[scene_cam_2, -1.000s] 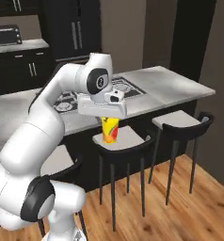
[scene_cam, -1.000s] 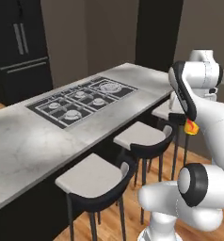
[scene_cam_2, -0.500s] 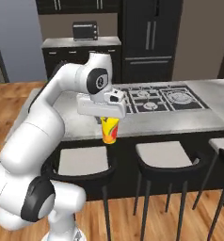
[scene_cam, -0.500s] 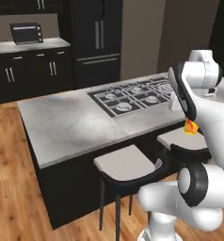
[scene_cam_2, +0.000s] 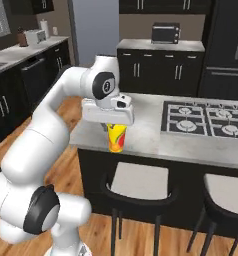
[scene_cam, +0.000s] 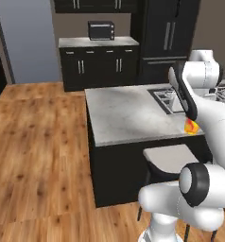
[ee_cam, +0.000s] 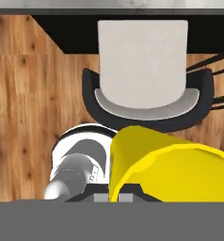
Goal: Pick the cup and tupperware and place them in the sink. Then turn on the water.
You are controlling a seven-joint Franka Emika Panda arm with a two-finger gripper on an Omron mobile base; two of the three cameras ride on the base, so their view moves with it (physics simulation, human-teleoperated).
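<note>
The cup (scene_cam_2: 116,138), a yellow tumbler with a red-orange patch, hangs upright under my gripper (scene_cam_2: 115,131), which is shut on it. It is held in the air just off the near edge of the island counter (scene_cam_2: 156,137), above a stool. In the left base view the cup (scene_cam: 190,126) peeks out from behind my forearm. In the hand view the cup (ee_cam: 170,162) sits large and yellow at the lower right, with the stool seat above it in the picture. The tupperware and the water are out of view.
A gas cooktop (scene_cam_2: 207,120) lies on the island to the right. Black stools with pale seats (scene_cam_2: 139,182) (ee_cam: 142,66) stand along its near side. Dark cabinets with a toaster oven (scene_cam: 100,30) line the back wall. Open wood floor (scene_cam: 34,142) spreads left.
The whole scene has slid right in both base views, so the base has moved; the island's left end and open floor have come into sight. The cup stays held in my gripper.
</note>
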